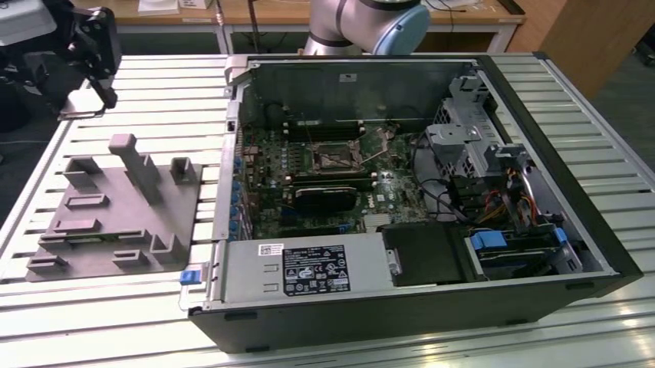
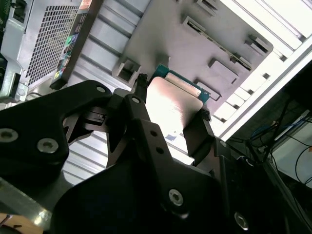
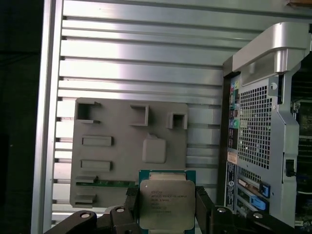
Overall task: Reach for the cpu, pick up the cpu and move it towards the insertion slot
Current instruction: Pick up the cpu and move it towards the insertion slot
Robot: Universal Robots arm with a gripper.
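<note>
- In both wrist views the claw (image 3: pixel 166 204) is clenched on the cpu (image 3: pixel 166 207), which is pinched by two opposite edges between the black fingers (image 3: pixel 131 202).
- The cpu's silvery top is turned toward the first wrist camera, and a thin green rim is seen around it.
- In the exterior view the claw is found near the far corner of the bench (image 1: pixel 153 115), on the exterior view's left, raised off the slatted top.
- A grey fixture (image 1: pixel 107 207) is laid on the bench toward the same side. The cpu is held in the air, clear of it.
- An open case (image 1: pixel 553 192) is laid on its side across the middle of the bench, to the exterior view's right of the fixture.
- The slot (image 1: pixel 333 157), with a shiny frame and a dark centre, is set in the green board (image 1: pixel 266 176) inside the case, well apart from the cpu.
</note>
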